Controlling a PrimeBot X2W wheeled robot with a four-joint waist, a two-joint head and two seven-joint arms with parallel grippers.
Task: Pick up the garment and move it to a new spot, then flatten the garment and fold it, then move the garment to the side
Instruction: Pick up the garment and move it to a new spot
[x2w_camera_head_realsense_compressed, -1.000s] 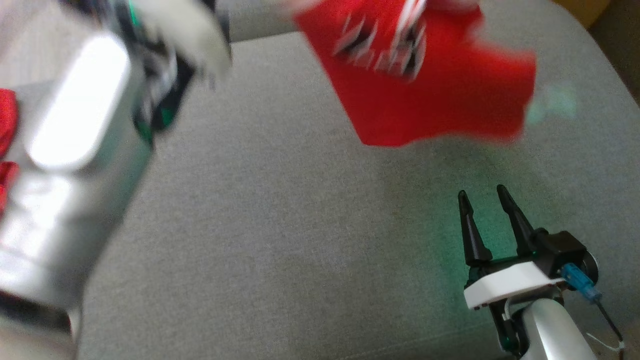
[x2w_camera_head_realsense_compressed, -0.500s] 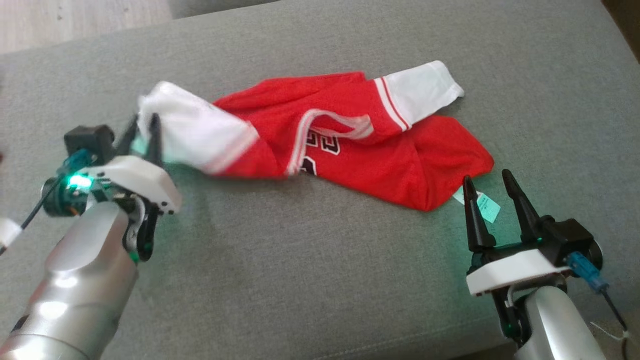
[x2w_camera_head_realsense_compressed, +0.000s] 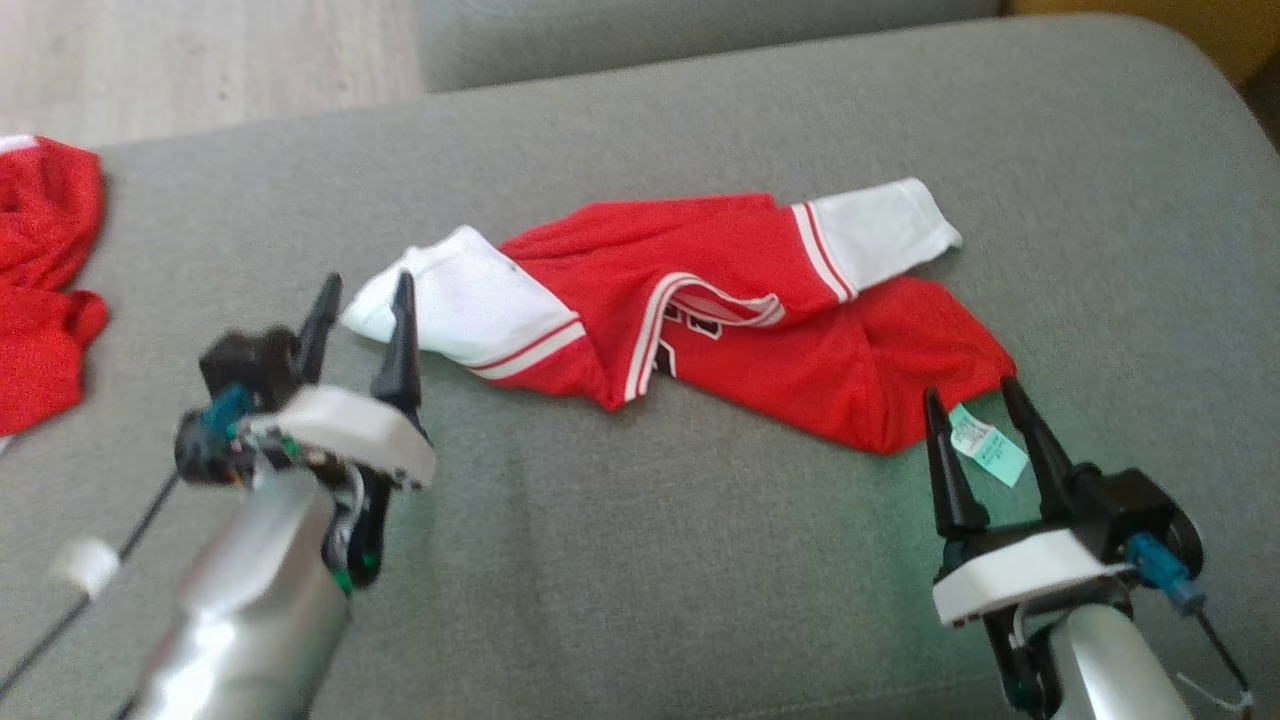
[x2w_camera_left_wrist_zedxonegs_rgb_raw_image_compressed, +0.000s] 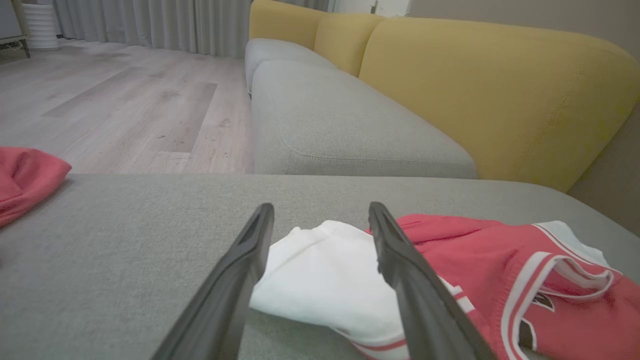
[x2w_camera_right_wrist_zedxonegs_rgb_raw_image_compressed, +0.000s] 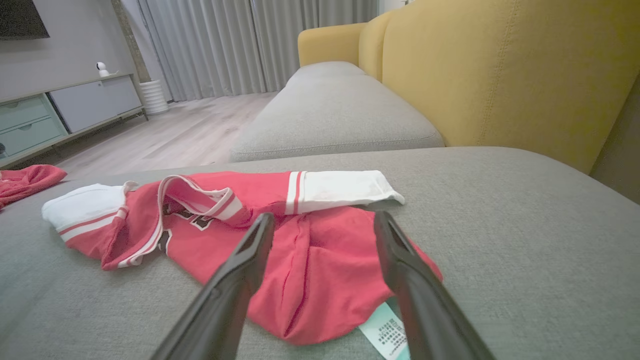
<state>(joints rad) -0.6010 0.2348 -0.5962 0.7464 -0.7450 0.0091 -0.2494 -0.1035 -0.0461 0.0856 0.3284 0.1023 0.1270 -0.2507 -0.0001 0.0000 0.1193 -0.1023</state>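
Observation:
The garment (x2w_camera_head_realsense_compressed: 740, 320) is a red jersey with white sleeves, lying crumpled on the grey sofa seat (x2w_camera_head_realsense_compressed: 620, 560). One white sleeve (x2w_camera_head_realsense_compressed: 465, 310) points toward my left gripper (x2w_camera_head_realsense_compressed: 362, 290), which stands open just short of it with nothing held; in the left wrist view that sleeve (x2w_camera_left_wrist_zedxonegs_rgb_raw_image_compressed: 325, 270) lies between and beyond the fingers (x2w_camera_left_wrist_zedxonegs_rgb_raw_image_compressed: 240, 265). My right gripper (x2w_camera_head_realsense_compressed: 968, 398) is open near the garment's red lower hem and its pale green tag (x2w_camera_head_realsense_compressed: 985, 445). The right wrist view has the garment (x2w_camera_right_wrist_zedxonegs_rgb_raw_image_compressed: 215, 225) spread ahead of the open right gripper (x2w_camera_right_wrist_zedxonegs_rgb_raw_image_compressed: 324, 217).
Another red cloth (x2w_camera_head_realsense_compressed: 40, 280) lies at the seat's left edge. Yellow backrest cushions (x2w_camera_right_wrist_zedxonegs_rgb_raw_image_compressed: 500, 70) rise behind the seat, and a second grey seat (x2w_camera_left_wrist_zedxonegs_rgb_raw_image_compressed: 340, 130) continues beyond. Wooden floor (x2w_camera_head_realsense_compressed: 200, 60) lies past the seat's far left edge.
The garment came down from the air onto the seat. My left gripper came well down, opened and let go of the white sleeve. The head camera shifted. The right arm stayed put.

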